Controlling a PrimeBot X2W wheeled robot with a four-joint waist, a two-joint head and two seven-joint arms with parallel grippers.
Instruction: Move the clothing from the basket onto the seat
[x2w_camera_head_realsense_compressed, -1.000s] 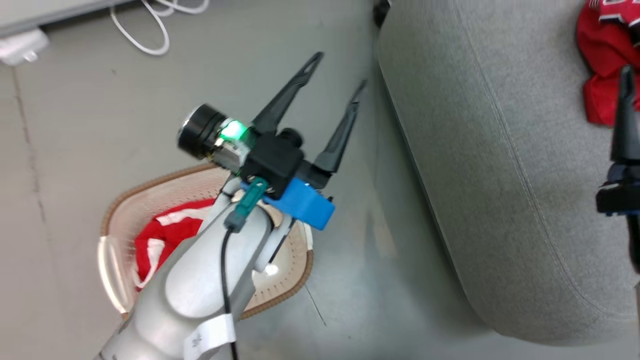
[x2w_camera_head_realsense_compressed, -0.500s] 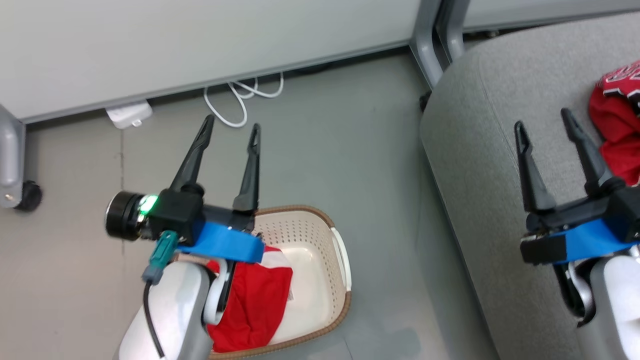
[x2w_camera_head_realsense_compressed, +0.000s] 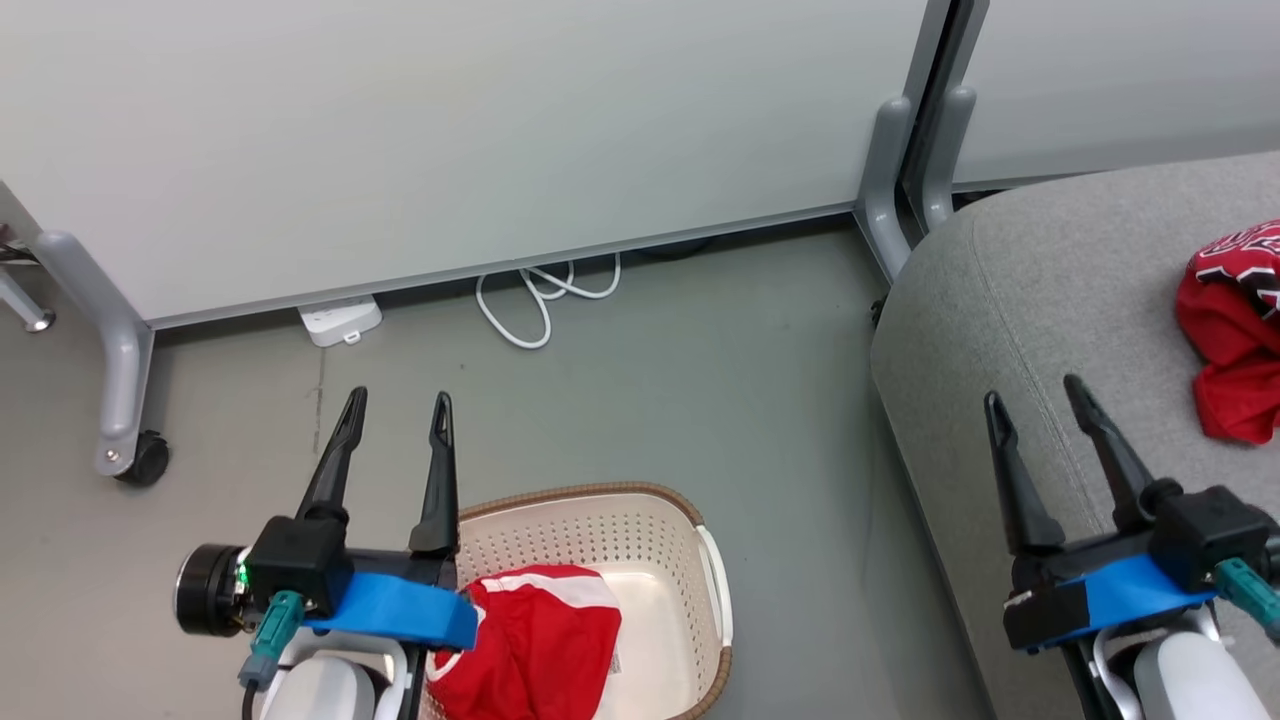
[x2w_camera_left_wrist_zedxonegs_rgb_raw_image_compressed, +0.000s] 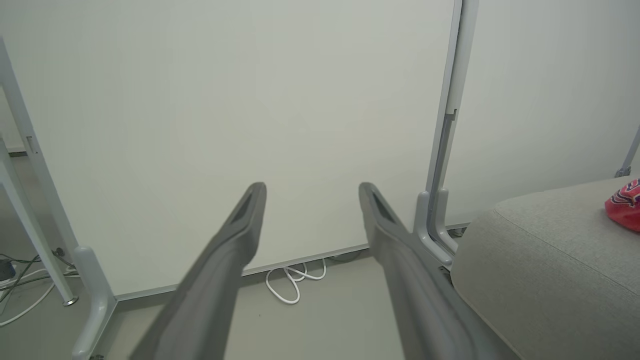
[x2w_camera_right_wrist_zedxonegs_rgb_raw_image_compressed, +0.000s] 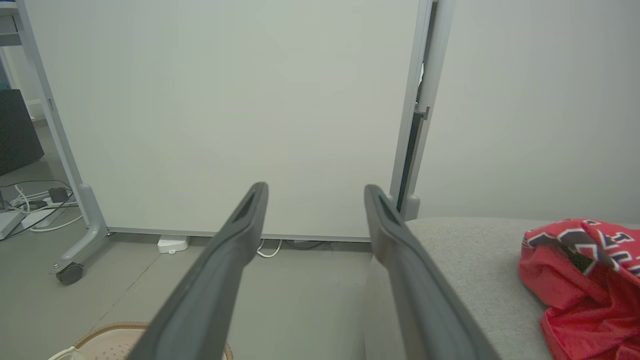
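both arms show dark tapered fingers, blue brackets, teal plugs, pale forearms.

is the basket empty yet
Not empty. A crumpled red garment with white trim lies inside the basket.

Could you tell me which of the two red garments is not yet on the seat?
The red piece with white trim, lying in the basket; the lettered jersey already lies on the grey seat.
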